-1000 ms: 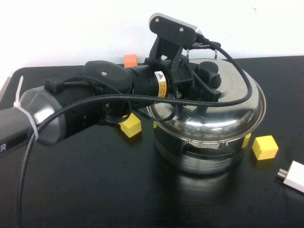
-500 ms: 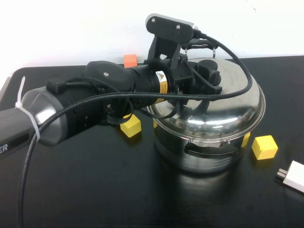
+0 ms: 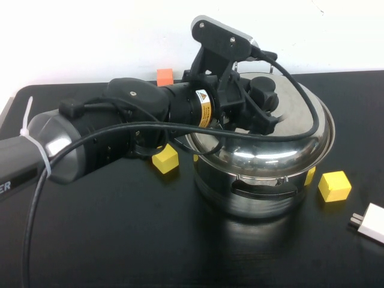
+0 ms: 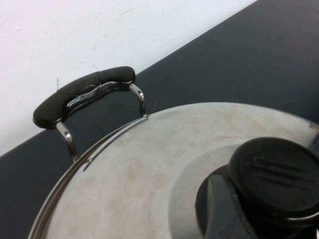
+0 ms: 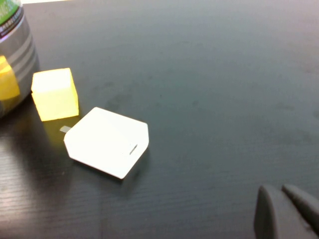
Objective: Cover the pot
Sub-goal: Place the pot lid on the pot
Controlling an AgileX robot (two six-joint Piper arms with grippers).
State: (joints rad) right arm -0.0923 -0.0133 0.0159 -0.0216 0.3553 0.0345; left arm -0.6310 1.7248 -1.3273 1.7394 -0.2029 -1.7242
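- Pot point(image 3: 255, 195) of shiny stainless steel stands on the black table point(image 3: 120, 240), right of centre in the high view, with one black side handle point(image 3: 264, 191) facing the camera.
- Domed steel lid point(image 3: 270, 144) sits on top of the pot, its rim overhanging the pot wall; it appears slightly tilted, though whether it is fully seated cannot be told.
- Left gripper point(image 3: 264, 105) reaches in from the left over the lid and is at the black knob point(image 4: 279, 179) at the lid's centre. Its fingers are about half open, most likely with the knob between them, though whether they grip it cannot be told from either view.
- Left wrist view shows the lid's brushed top, the knob close up, and the pot's far handle point(image 4: 82, 99) beyond the lid's edge.
- Right gripper point(image 5: 286, 211) shows only in its own wrist view, low over bare table, with two dark fingertips point(image 5: 266, 214) lying close side by side and nothing between them.
- White charger plug point(image 3: 367, 222) lies near the right edge of the table, well apart from the pot.
- Yellow cube point(image 3: 334, 185) lies just right of the pot; a second yellow cube point(image 3: 165, 158) lies just left of it, under the left arm.
- Orange cube point(image 3: 164, 76) sits at the table's far edge by the white wall.
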